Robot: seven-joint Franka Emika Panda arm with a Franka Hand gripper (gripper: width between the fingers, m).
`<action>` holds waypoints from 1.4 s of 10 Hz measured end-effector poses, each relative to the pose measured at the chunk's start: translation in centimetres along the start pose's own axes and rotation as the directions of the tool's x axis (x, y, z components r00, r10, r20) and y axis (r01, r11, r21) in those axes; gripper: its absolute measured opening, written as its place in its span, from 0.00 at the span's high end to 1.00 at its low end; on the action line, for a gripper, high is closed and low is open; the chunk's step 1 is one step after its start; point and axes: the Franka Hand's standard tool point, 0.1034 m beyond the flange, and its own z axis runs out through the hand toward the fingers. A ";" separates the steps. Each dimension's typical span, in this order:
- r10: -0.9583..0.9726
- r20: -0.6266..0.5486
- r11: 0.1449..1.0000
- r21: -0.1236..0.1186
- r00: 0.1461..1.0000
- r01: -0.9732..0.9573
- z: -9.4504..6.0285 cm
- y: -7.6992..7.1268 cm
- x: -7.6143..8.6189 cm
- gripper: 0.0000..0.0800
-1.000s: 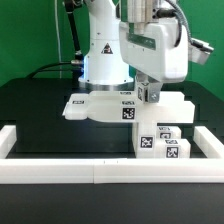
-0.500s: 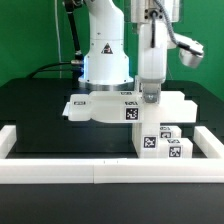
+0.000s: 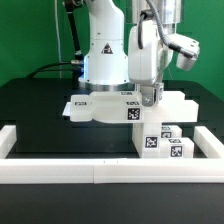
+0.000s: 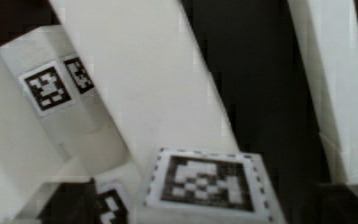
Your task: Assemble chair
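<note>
The chair's white parts lie together on the black table. A flat slab (image 3: 95, 106) sits at the middle, with a tagged block (image 3: 128, 112) against it and a bigger white block (image 3: 178, 108) beside it. Small tagged cubes (image 3: 150, 142) stand at the front right. My gripper (image 3: 150, 98) hangs just over the tagged block, fingers pointing down. In the wrist view a tagged white piece (image 4: 202, 180) lies between the two dark fingers, which stand wide apart, so my gripper (image 4: 202, 216) looks open. Long white pieces (image 4: 140, 80) run past it.
White border rails run along the front (image 3: 100, 172), the exterior view's left (image 3: 10, 140) and right (image 3: 207, 145). The arm's white base (image 3: 105, 60) stands behind the parts. Black table (image 3: 40, 115) lies to the left of the slab.
The wrist has turned about its vertical axis while staying over the same block. The white parts have shifted slightly to the right.
</note>
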 end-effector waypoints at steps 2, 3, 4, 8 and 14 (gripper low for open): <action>-0.072 0.000 0.997 0.000 0.997 0.072 0.0 0.0 0.0 0.19; -0.158 -0.001 0.987 0.000 0.987 0.158 0.0 0.0 -0.1 0.19; -0.225 -0.001 0.974 0.000 0.974 0.225 0.0 0.0 -0.1 0.19; -0.522 -0.002 0.853 0.000 0.853 0.522 -0.1 0.0 -0.2 0.19; -0.851 -0.005 0.525 -0.001 0.525 0.851 -0.1 -0.2 0.1 0.19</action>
